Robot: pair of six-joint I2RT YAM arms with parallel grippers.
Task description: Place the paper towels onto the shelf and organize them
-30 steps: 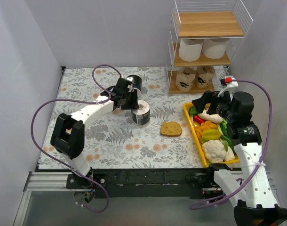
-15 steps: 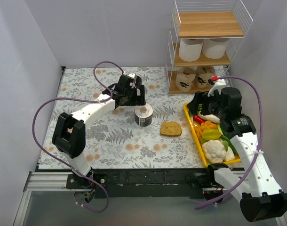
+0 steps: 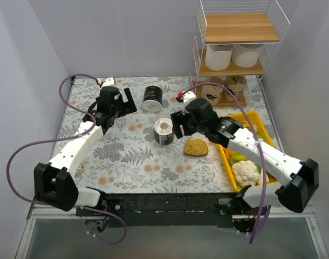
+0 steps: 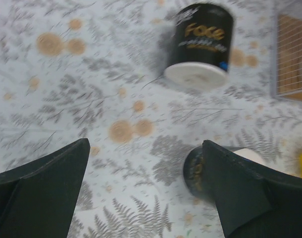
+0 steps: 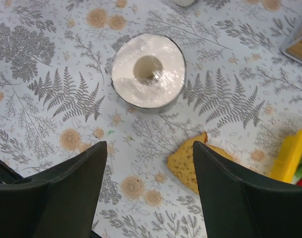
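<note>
Already we count two paper towels (image 3: 245, 54) on the shelf (image 3: 237, 27), two black rolls (image 3: 164, 129) left; left gripper (image 4: 146, 144) and right gripper (image 5: 150, 145) gape empty.

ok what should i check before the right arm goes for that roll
1. right pincer open and empty: ok
2. upright black roll centred ahead of it, core up: ok
3. left pincer open and away from that roll: ok
4. bread slice apart from the roll: ok, though it lies close by the right-hand finger
5. free space on the shelf: ok, top board is bare
6. all rolls shelved: not ok, second black roll is also off the shelf
</note>
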